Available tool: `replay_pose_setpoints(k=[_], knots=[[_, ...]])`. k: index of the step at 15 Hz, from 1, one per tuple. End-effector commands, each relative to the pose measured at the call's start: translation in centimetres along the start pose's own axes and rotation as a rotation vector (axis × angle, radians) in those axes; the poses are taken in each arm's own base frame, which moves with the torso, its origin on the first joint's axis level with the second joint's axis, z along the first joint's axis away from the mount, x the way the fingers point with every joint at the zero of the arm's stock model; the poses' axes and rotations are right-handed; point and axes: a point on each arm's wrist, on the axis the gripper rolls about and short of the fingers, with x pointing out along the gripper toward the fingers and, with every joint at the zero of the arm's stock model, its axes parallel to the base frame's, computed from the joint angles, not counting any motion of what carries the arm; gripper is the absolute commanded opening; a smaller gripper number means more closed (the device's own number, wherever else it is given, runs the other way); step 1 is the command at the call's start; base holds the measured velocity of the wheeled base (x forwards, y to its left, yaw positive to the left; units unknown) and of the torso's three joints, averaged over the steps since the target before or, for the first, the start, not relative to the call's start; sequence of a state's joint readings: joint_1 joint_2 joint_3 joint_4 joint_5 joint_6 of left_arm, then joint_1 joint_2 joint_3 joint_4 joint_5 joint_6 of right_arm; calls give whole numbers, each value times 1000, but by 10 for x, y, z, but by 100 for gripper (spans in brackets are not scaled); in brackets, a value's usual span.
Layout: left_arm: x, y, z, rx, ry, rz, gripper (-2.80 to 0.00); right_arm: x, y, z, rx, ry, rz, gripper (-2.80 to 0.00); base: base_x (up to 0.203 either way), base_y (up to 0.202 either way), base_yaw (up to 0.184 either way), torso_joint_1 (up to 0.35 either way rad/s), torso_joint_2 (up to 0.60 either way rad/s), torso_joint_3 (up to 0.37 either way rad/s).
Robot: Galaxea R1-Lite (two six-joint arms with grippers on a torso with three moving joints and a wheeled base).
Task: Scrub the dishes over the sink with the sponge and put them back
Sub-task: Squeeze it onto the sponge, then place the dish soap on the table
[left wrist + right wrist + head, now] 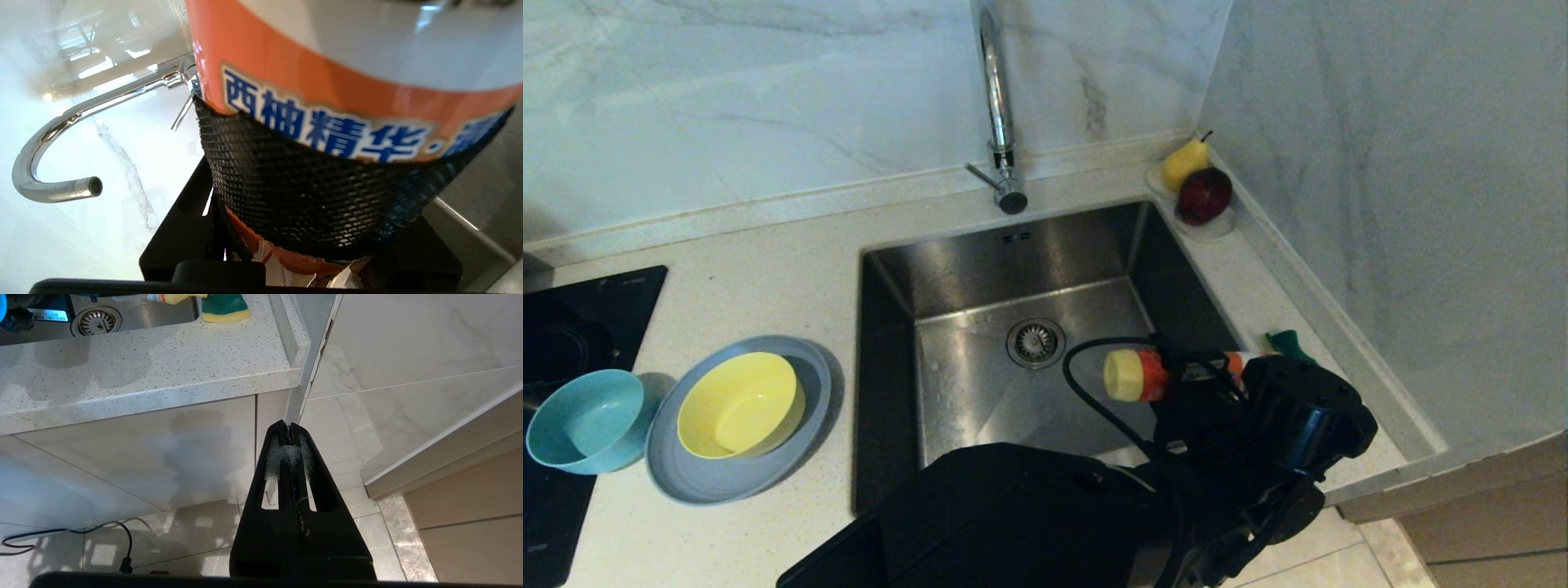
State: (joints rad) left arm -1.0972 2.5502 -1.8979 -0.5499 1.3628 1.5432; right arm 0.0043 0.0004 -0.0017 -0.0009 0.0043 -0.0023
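Orange-and-white bottle (pixel 327 73) with blue Chinese lettering, clamped by a black mesh-padded finger (pixel 310 192) of the left gripper (pixel 318 228), chrome gooseneck faucet (pixel 53 163) beside the bottle, against pale marble wall (pixel 102 228)

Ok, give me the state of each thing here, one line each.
Left gripper: shut on the bottle, level over the sink.
Right gripper: shut, empty, below the counter.
Yellow bowl: upright on the plate.
Teal bowl: upright, empty.
Sponge: untouched, beside the sink.
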Motion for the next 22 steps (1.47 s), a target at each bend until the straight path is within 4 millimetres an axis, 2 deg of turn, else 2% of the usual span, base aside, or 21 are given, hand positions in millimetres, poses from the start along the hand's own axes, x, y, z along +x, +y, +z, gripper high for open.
replay_pose_setpoints(k=[1, 6, 16, 21, 22], knots=[[0, 5, -1, -16, 10, 5, -280, 0, 0, 0, -1, -1, 1, -280, 0, 0, 0, 0, 0, 0], [0, 9, -2, -56, 9, 13, -280, 0, 0, 0, -1, -1, 1, -280, 0, 0, 0, 0, 0, 0], [-3, 4, 1, -96, 1, 13, -280, 0, 0, 0, -1, -1, 1, -280, 0, 0, 0, 0, 0, 0], [-4, 25, -6, -183, -8, 21, -280, 0, 0, 0, -1, -1, 1, -280, 0, 0, 0, 0, 0, 0], [-5, 36, -10, -212, -14, 26, -280, 0, 0, 0, -1, -1, 1, -280, 0, 0, 0, 0, 0, 0]])
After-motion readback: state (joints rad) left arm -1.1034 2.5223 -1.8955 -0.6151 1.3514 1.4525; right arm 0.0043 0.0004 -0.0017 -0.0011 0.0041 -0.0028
